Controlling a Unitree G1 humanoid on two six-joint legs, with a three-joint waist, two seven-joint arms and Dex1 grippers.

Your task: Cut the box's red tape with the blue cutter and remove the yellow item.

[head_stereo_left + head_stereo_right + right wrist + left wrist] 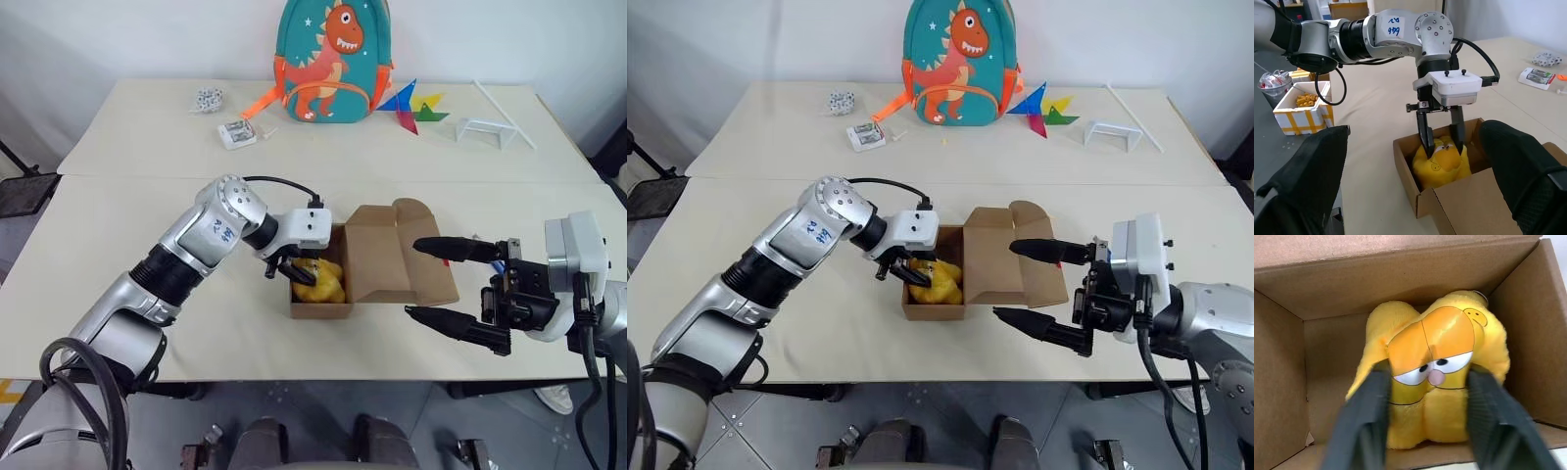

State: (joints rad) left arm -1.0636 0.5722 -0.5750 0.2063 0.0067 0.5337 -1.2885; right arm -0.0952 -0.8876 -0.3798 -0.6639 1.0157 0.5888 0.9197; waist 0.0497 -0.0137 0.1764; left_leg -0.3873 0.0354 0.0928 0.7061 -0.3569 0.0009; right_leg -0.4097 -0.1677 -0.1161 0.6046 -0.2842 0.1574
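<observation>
Nearest, the right tool (453, 284) hovers wide open beside the box (372, 259); farther in, the left tool (1441, 131) pinches the yellow item (1435, 377) inside, so removal is underway: next, lift it clear.

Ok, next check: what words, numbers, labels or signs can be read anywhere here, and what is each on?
Handwritten blue marks on a white sticker on the left arm: too scrawled to read with confidence.
Small white packet on the far table: has print, too small to read.
Backpack: dinosaur picture and stars, no words legible.
Yellow item in the box: a small smiley sign near its top, no text.
</observation>
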